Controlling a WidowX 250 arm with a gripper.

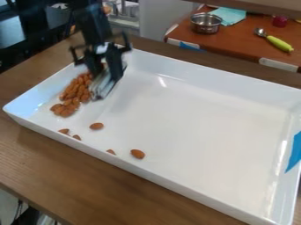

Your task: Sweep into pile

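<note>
Sweep mostly done, I'd say – almonds point(75, 91) heaped at upper left of frame, in the tray point(200, 127). Approx. 5 strays point(137, 154) left, lower left, still to bring in. Gripper point(106, 63) clenched on silvery ridged tool w/ pile alongside.

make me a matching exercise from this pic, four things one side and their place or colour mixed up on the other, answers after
1. tray
2. almond heap
3. pot
4. spoon-like utensil

A. beside the blue-green cloth
B. white, resting on the brown wooden table
C. yellow-green handle, metal head
D. brown, gathered inside another listed thing, toward the view's left

Right pairs: 1-B, 2-D, 3-A, 4-C
</note>
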